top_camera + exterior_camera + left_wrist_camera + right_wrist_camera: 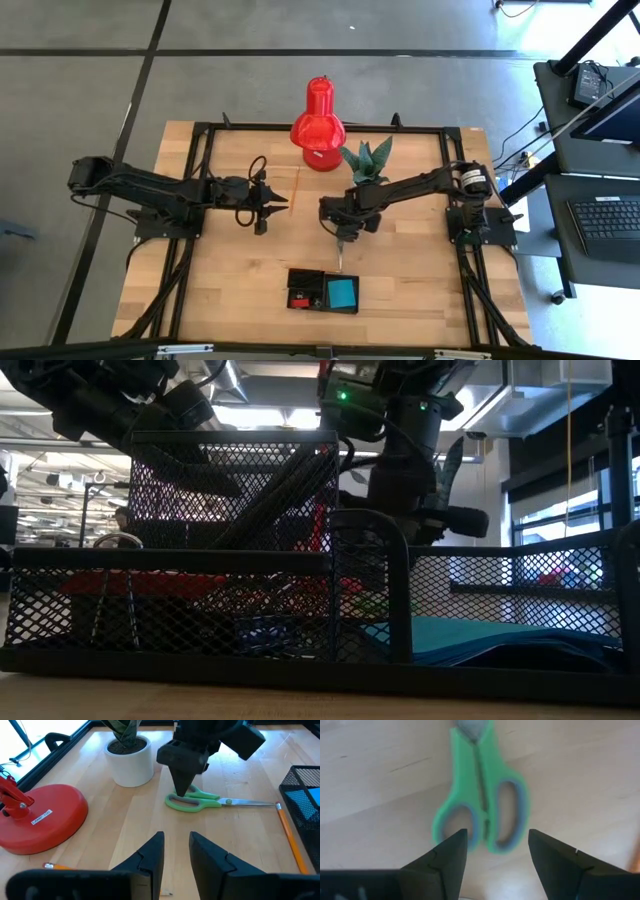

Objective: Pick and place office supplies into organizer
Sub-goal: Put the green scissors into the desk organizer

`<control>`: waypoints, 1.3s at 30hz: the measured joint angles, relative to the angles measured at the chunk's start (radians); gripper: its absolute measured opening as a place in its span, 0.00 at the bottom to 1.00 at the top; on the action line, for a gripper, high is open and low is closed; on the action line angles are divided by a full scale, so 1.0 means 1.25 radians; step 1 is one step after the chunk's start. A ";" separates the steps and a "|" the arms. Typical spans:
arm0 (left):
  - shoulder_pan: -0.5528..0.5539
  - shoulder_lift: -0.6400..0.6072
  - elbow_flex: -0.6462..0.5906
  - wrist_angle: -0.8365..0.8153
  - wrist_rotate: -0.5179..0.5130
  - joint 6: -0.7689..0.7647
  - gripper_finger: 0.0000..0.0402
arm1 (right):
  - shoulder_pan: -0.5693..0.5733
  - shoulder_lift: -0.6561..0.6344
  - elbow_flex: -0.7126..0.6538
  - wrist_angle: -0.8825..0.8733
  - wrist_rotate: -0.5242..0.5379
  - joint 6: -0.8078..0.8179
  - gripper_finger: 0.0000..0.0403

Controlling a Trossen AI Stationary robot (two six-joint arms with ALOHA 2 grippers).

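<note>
Your right gripper, jaws apart, hovers over the green-handled scissors at frame centre; close off-centre and the handles may skid away.

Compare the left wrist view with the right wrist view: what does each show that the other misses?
Only the left wrist view shows the red lamp base, the white-potted plant, an orange pencil, the organizer and the left hand, fingers apart. Only the right wrist view shows the right hand open, straddling the handles. Both show the green-handled scissors lying flat on the table.
</note>
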 joint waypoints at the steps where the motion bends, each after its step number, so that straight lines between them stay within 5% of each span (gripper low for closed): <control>1: 0.000 0.000 0.000 0.000 0.000 0.000 0.21 | 0.000 0.007 0.000 -0.003 0.000 0.000 0.53; 21: 0.000 0.002 0.001 -0.015 0.000 -0.001 0.21 | -0.001 0.084 0.007 -0.026 -0.003 0.028 0.52; 34: 0.000 0.002 0.001 -0.015 0.000 0.000 0.21 | -0.003 0.083 0.004 -0.053 -0.047 0.207 0.22; 39: 0.000 0.002 0.001 -0.015 -0.001 0.000 0.21 | -0.003 0.083 0.004 -0.053 -0.048 0.314 0.20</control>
